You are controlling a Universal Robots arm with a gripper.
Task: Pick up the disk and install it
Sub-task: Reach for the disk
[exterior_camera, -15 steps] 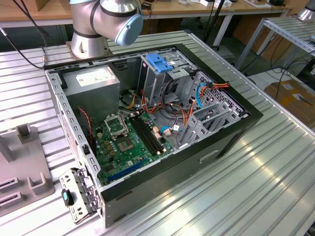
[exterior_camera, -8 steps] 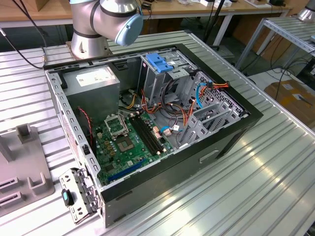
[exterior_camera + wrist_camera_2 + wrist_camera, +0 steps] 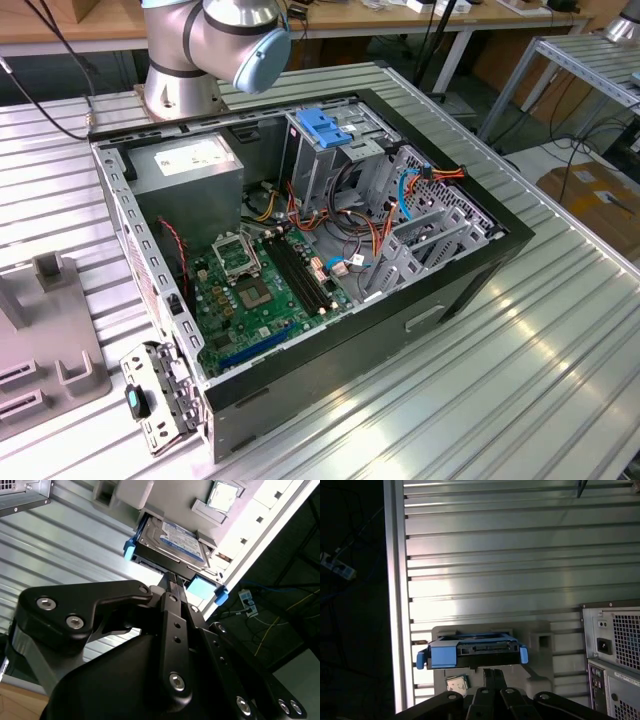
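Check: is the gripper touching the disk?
Cannot tell. In both wrist views the gripper comes up to the near edge of the disk, but neither shows contact or a gap plainly.

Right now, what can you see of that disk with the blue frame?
The disk is a flat silver-grey metal hard drive with a white and blue label on one face, framed by a bright blue plastic carrier rail. It stands upright on its edge in a pale grey holder on the ribbed metal table, near the table's edge. The closed end effector sits right at one side of it; contact is unclear.
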